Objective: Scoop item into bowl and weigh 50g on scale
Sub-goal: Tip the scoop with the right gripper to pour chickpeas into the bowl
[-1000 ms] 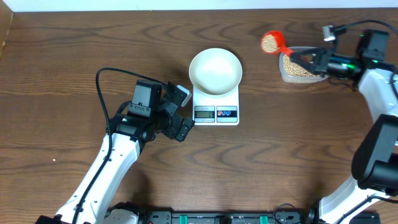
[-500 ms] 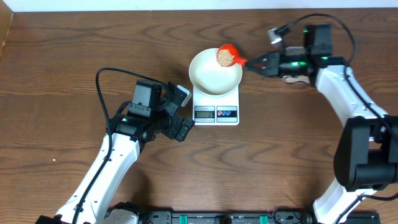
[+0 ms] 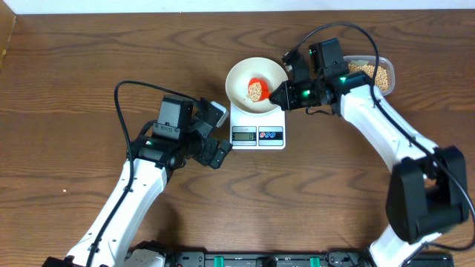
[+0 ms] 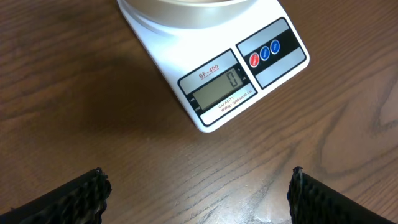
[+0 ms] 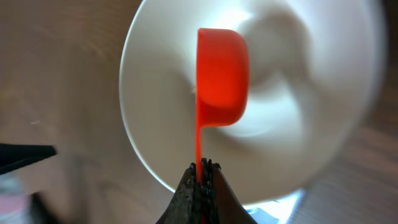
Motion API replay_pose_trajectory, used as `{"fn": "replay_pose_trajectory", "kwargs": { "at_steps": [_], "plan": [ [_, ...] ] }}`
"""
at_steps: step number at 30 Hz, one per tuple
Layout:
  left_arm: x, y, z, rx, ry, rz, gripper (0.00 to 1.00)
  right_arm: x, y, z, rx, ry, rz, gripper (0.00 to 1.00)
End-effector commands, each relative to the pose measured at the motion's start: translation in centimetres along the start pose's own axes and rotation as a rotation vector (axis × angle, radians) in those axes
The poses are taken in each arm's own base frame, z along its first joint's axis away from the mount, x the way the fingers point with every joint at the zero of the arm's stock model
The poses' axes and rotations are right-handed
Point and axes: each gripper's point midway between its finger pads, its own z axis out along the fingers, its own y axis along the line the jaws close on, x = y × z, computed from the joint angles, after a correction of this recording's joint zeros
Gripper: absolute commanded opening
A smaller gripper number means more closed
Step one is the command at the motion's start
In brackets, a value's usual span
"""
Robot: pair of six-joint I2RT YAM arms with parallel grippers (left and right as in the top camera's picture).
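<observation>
Our right hand is closed tight on the thin handle of a red scoop, with the fingers pinched together at the handle's end. The scoop's cup hangs inside the rim of the white bowl, near its middle. From overhead we see tan beans in the cup. The right wrist view is blurred and shows the cup from its side, so we cannot tell there whether any beans lie on the bowl's floor.

The bowl sits on the back part of the white scale, which lies flat on the wooden counter. In the left wrist view the grey display reads 0, and the round red and blue buttons sit just to its right.

Our left hand hovers just beside the scale's left front corner with its fingers spread wide, holding nothing. Only bare wood shows between them.

A clear tub with more beans stands behind the right arm, well to the right of the bowl and partly hidden by the arm.
</observation>
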Motion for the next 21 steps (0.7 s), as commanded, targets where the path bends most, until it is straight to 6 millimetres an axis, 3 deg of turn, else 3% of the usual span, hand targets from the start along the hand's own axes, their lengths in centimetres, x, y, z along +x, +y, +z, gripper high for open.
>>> {"fn": "replay_pose_trajectory", "kwargs": {
  "at_steps": [1,8,15,21],
  "plan": [
    [0.2,0.0,0.1,0.004,0.003,0.001,0.93,-2.1,0.3,-2.8,0.195,-0.108,-0.147,0.01],
    [0.2,0.0,0.1,0.004,0.002,0.001,0.93,-1.9,1.5,-2.4,0.284,-0.098,-0.345,0.01],
    [0.2,0.0,0.1,0.004,0.003,0.001,0.93,-2.0,1.5,-2.3,0.484,-0.097,-0.525,0.01],
    [0.2,0.0,0.1,0.004,0.003,0.001,0.93,-2.7,2.7,-2.8,0.619,-0.118,-0.688,0.01]
  ]
}}
